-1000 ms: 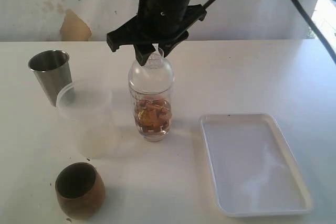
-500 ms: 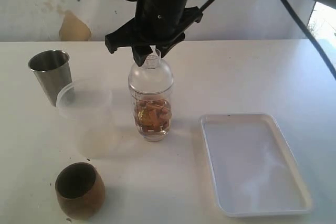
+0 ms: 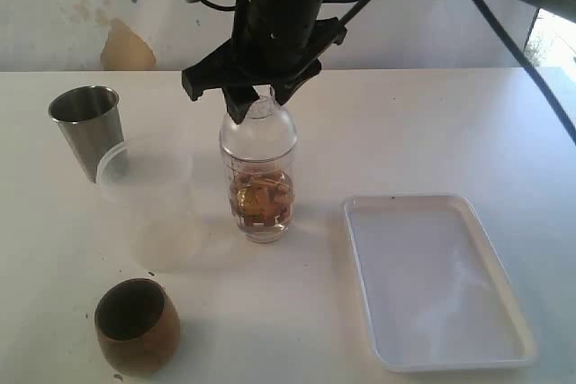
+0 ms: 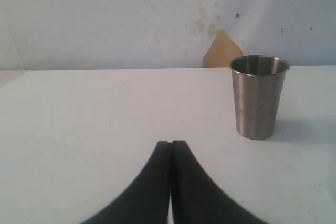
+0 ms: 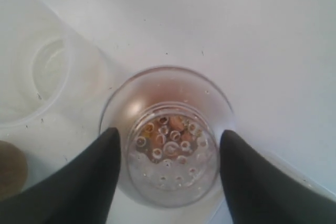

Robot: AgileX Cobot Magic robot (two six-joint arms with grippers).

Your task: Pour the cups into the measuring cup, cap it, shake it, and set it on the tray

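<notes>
My right gripper (image 5: pixel 169 136) hangs over the measuring cup (image 3: pixel 259 191), jaws parted either side of the cap (image 3: pixel 259 128), gripping nothing. The capped cup stands upright mid-tabletop (image 3: pixel 378 132), with the tray (image 3: pixel 432 294) apart at its 4 o'clock. My left gripper (image 4: pixel 170 145) is pressed closed and empty, steel tumbler (image 4: pixel 258 95) at its 1 o'clock.
</notes>
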